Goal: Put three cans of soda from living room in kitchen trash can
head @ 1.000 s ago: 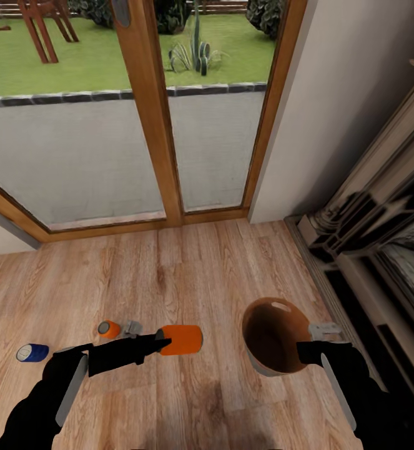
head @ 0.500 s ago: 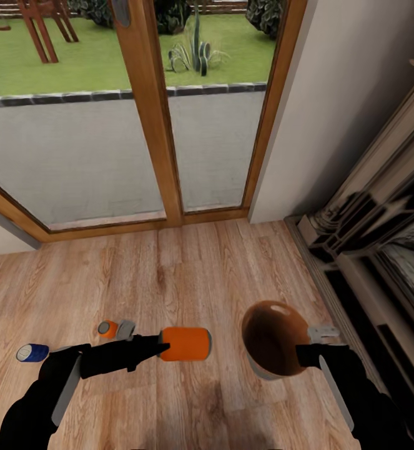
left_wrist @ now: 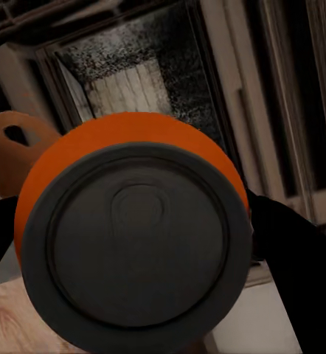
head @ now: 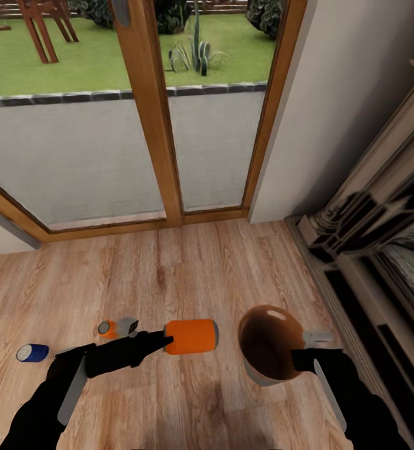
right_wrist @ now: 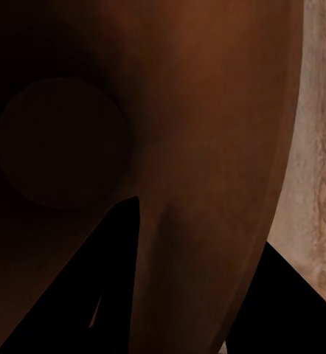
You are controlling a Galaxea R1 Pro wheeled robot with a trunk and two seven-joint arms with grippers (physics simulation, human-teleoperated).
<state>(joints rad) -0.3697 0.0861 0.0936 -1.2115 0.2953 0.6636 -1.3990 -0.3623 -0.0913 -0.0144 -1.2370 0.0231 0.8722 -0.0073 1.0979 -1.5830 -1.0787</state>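
Left end effector [head: 168,341] grasps an orange can [head: 192,336] beside the tash can [head: 266,344], clenched by the right end effector [head: 306,350]; next, carry it over the tilted rim and release

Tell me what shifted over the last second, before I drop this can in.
The left pincer carried its orange can rightward, closer to the bin. The right pincer tipped the bin's mouth toward that can. Unchanged: both grips, the small orange can and the blue can on the floor.

Wood plank floor [head: 188,262], wood-framed glass doors [head: 157,112], fireplace [head: 381,237].
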